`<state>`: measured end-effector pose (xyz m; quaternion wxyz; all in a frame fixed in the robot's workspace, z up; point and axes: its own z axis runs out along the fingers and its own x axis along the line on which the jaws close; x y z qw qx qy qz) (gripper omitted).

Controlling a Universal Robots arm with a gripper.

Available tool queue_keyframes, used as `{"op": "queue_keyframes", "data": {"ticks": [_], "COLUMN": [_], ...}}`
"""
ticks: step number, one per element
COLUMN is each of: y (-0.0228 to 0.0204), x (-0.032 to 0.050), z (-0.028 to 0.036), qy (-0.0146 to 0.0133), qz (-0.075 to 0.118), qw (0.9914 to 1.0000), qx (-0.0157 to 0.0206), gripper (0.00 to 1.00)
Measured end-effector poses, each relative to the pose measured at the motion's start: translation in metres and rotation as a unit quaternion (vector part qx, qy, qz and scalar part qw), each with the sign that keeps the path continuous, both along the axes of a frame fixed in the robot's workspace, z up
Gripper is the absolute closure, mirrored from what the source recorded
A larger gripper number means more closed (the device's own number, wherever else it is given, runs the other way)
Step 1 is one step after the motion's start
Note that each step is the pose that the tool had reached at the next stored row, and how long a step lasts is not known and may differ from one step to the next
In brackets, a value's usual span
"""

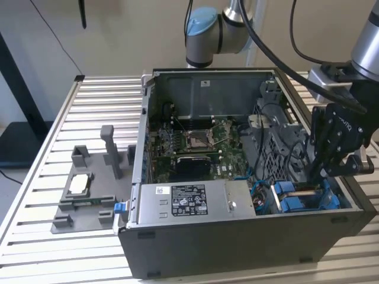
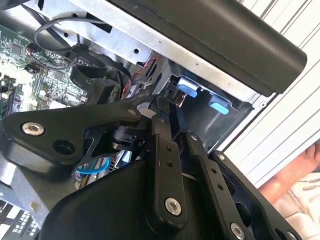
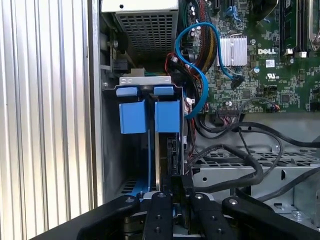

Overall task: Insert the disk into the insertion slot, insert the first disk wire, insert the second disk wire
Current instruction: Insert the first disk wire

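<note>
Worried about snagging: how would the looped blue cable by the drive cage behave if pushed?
The blue cable likely bends yet springs back, given its self-supporting loop. Being thin, it probably shifts easily, restrained mainly where one end disappears among other wires.

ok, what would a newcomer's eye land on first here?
The open grey computer case on the slatted table, with the black gripper down in its corner at the exterior view's right. There, the bright blue clips of the insertion slot stand out in the first wrist view, beside a looping blue cable and the green motherboard.
</note>
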<state>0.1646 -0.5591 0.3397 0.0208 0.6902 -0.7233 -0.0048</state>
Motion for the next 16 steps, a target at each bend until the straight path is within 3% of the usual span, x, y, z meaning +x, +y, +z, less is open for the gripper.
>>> {"op": "queue_keyframes", "data": {"ticks": [16], "y": [-0.0001], "x": [0.0000], "z": [-0.0069], "qy": [-0.0001], "qz": [0.000], "qw": [1.00000], "qx": [-0.0005], "gripper": [0.81]}}
